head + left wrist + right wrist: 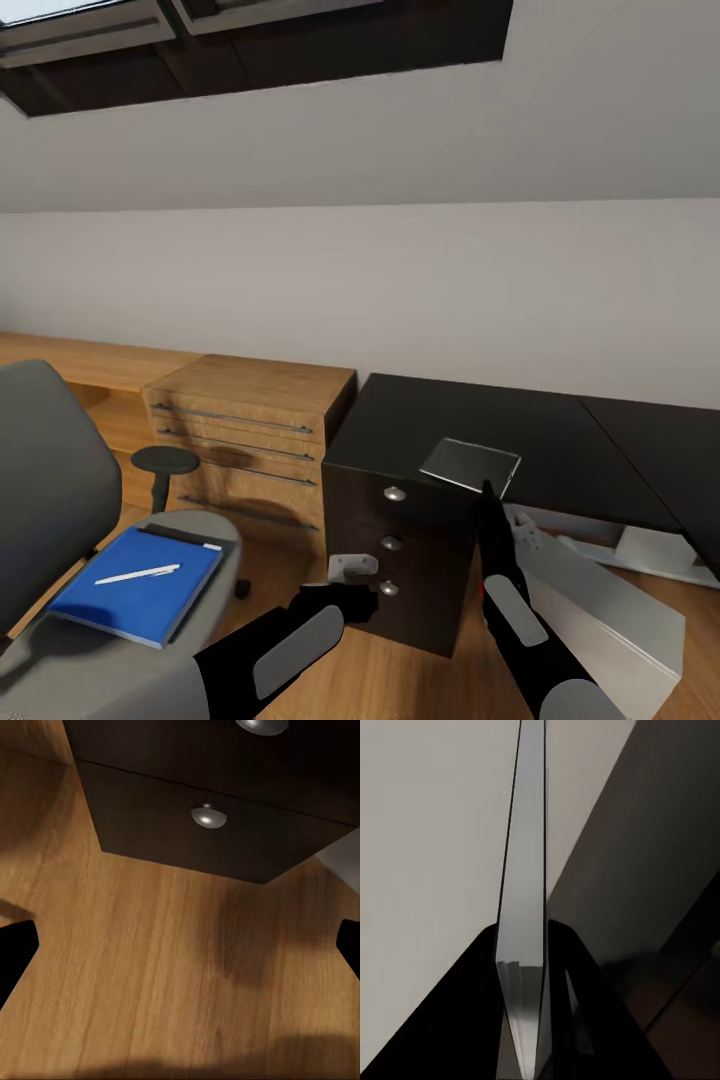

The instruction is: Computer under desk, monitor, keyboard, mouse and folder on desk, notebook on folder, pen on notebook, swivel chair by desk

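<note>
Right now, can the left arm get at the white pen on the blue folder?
Probably yes: the thin white pen lies exposed on the flat blue folder, nothing between it and the open left tool.

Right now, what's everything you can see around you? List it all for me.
desk: one, glossy black, ahead against the wall
drawer knobs: three, silver, on the desk's front
notebook: one, dark grey, held over the desk's near edge
computer: one, pale grey, on the floor right of the drawers
swivel chair: one, grey, at left
folder: one, blue, on the chair seat
pen: one, white, on the folder
wooden drawer unit: one, light wood, left of the desk
left claw: black, open above the floor
right claw: black, gripping the notebook
</note>
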Robot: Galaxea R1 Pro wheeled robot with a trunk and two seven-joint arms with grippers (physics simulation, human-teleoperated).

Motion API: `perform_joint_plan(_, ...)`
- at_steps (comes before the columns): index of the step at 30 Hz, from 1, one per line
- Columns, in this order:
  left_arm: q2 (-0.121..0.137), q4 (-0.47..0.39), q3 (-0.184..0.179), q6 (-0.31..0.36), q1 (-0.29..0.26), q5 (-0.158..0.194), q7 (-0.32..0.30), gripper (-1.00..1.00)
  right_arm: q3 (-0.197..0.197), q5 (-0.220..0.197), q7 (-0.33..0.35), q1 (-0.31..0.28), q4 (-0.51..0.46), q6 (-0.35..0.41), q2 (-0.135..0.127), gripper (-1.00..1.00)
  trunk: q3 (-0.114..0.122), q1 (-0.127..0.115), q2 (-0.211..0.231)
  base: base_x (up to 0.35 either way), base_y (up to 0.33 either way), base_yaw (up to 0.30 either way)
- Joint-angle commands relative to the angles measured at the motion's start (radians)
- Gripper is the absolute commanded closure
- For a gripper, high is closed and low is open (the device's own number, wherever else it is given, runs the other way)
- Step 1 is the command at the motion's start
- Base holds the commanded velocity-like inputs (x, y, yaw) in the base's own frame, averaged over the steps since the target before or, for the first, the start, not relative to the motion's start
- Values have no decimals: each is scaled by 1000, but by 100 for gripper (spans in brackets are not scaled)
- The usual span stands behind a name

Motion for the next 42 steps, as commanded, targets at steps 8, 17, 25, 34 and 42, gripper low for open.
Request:
perform_joint_plan(8,1,-1,-2,2,-1,5,6,-100,5,8,5,0,4,2,-1,100,-1,0,0,-23,0,0)
perform_joint_plan(17,1,-1,-2,2,-1,6,6,-100,3,-300,5,0,60,2,-1,100,-1,0,0,-33,0,0)
perform_joint_plan(25,1,-1,-2,2,-1,6,6,-100,3,-301,5,0,60,2,-1,100,-1,0,0,-4,0,0)
perform_joint_plan(34,1,-1,-2,2,-1,6,6,-100,3,-301,5,-1,60,2,-1,100,-1,0,0,0,0,0)
perform_joint_plan(42,1,-1,-2,2,-1,6,6,-100,3,-301,5,-1,60,2,-1,100,-1,0,0,-73,0,0)
